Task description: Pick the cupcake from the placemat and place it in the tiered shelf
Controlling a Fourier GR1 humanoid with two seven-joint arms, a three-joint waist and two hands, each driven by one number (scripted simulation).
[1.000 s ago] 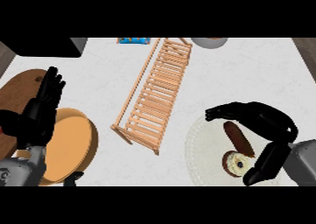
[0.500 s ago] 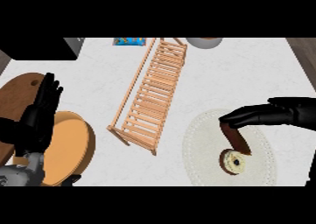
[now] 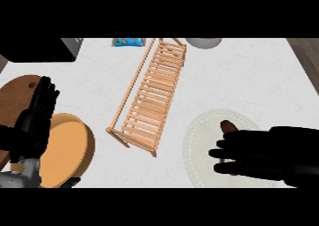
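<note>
The right hand (image 3: pixel 266 155) is low over the placemat (image 3: pixel 199 132), a pale round mat at the lower right of the tabletop (image 3: pixel 240 79), and it covers most of the cupcake (image 3: pixel 227 127); only the end of a separate long brown item pokes out just above the fingers (image 3: pixel 223 143). Those fingers are stretched out over the spot where the cupcake sits, yet whether they have closed on it I cannot tell, since the hand hides the contact. So the pick looks to be in progress at best, and nothing has reached the tiered shelf (image 3: pixel 152 99), the slatted wooden frame lying at a slant across the middle of the tabletop, just left of the placemat. The lift, the carry leftward and the placing all remain. On the far left, the left hand (image 3: pixel 36 117) rests open, fingers straight and pointing up the view, above a round orange plate (image 3: pixel 74 148) and a brown wooden board (image 3: pixel 12 95). A blue packet (image 3: pixel 127 42) and a grey bowl (image 3: pixel 204 42) sit at the far edge, well apart from the route. Between the mat and the shelf I see nothing in the way.
</note>
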